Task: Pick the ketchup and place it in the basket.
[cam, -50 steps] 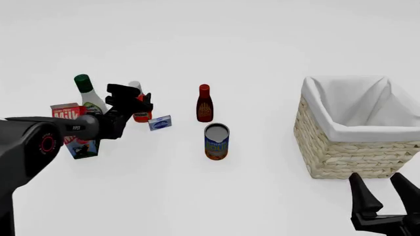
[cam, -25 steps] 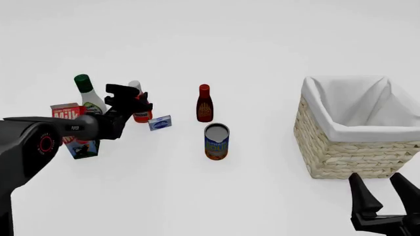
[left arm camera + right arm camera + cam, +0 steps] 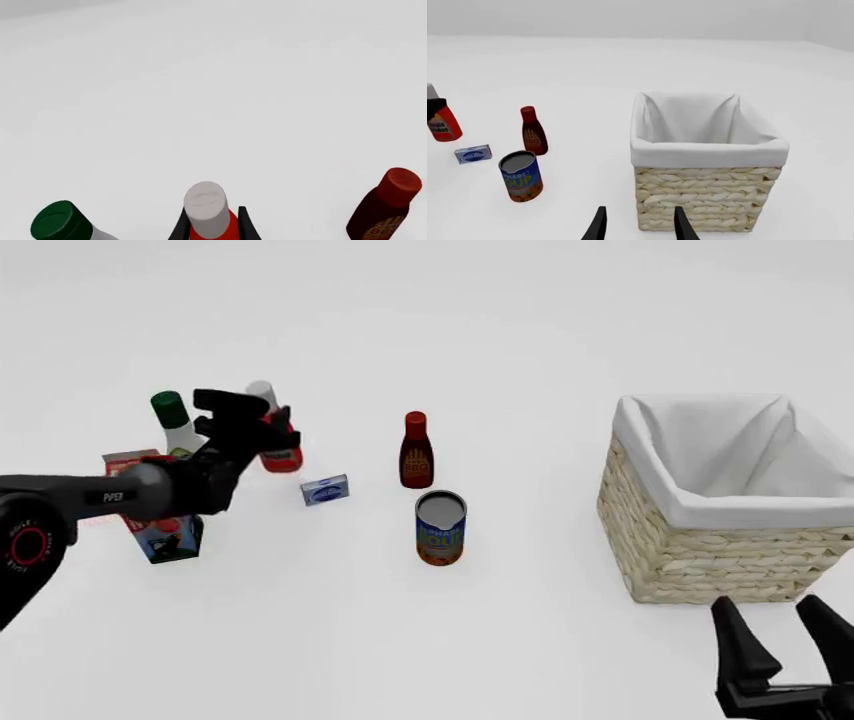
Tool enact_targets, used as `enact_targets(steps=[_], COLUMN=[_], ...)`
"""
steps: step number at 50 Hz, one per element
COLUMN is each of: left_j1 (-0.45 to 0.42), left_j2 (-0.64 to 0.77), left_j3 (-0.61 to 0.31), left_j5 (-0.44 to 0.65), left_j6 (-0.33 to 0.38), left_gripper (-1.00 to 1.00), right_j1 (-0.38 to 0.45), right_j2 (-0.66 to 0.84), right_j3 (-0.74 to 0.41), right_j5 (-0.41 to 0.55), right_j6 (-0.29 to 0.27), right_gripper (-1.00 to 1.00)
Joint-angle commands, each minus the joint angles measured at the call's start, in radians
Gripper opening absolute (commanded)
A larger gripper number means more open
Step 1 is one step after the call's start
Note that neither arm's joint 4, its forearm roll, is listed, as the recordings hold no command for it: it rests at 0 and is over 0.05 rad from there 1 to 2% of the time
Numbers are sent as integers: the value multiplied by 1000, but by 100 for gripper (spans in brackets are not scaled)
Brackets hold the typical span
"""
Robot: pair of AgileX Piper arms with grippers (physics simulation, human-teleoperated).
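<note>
The ketchup (image 3: 280, 454), a red-orange bottle with a grey-white cap, is held in my left gripper (image 3: 262, 432), which is shut on its upper body and holds it slightly above the table at the far left. In the left wrist view the ketchup (image 3: 205, 206) stands between the two dark fingers (image 3: 178, 229). It also shows in the right wrist view (image 3: 443, 125). The basket (image 3: 694, 562), wicker with white lining, stands at the right; it also shows in the right wrist view (image 3: 707, 192). My right gripper (image 3: 767, 625) is open and empty, low at the front, before the basket.
A white bottle with a green cap (image 3: 168, 416) and a milk carton (image 3: 174, 538) stand just left of the ketchup. A small blue box (image 3: 324, 490), a dark-red bottle (image 3: 416, 452) and a soup can (image 3: 441, 527) stand mid-table, between the ketchup and the basket.
My left gripper has risen with the ketchup in it, moving up and a little to the left. The right arm has stayed still.
</note>
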Motion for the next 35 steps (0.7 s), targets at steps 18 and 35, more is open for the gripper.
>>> enact_targets(steps=[18,35], left_j1=[-13,-68], left_j2=[-199,-436], left_j3=[131,282], left_j5=[21,94], left_j6=[51,104], left_gripper=[-100,-100], right_j1=[13,12], right_j2=[-67,-126], right_j3=[0,-1], right_j5=[47,85], right_j6=[-16,-29], right_gripper=[100,100])
